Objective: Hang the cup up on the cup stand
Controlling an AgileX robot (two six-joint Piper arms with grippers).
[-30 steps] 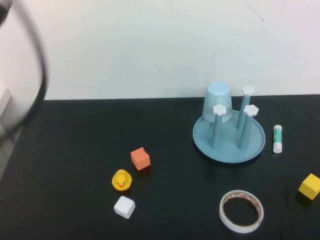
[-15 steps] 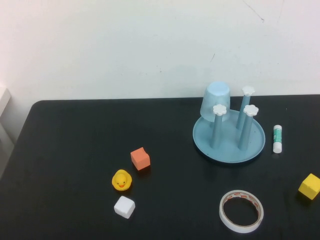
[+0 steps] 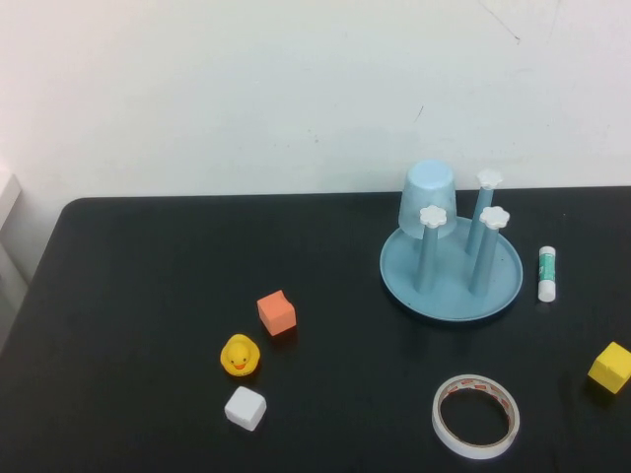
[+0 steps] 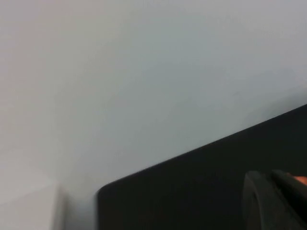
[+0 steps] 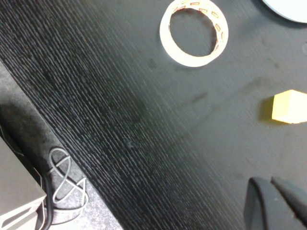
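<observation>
The light blue cup (image 3: pixel 429 197) sits upside down over the back-left post of the cup stand (image 3: pixel 452 296), at the back right of the black table in the high view. Three white-capped posts stand free. Neither arm shows in the high view. My left gripper (image 4: pixel 271 176) is shut and empty; its view shows the white wall and the table's far left corner. My right gripper (image 5: pixel 271 182) is shut and empty, above the table's front right, near the tape ring (image 5: pixel 165 36). A sliver of the stand's dish (image 5: pixel 288 7) shows in the right wrist view.
A glue stick (image 3: pixel 548 273) lies right of the stand. A yellow cube (image 3: pixel 611 367) and the white tape ring (image 3: pixel 440 419) are at the front right. An orange cube (image 3: pixel 277 312), a yellow duck (image 3: pixel 240 355) and a white cube (image 3: pixel 245 408) are left of centre.
A blurred dark shape at the far left of the high view one second ago has gone out of view. The cup and the stand have not moved.
</observation>
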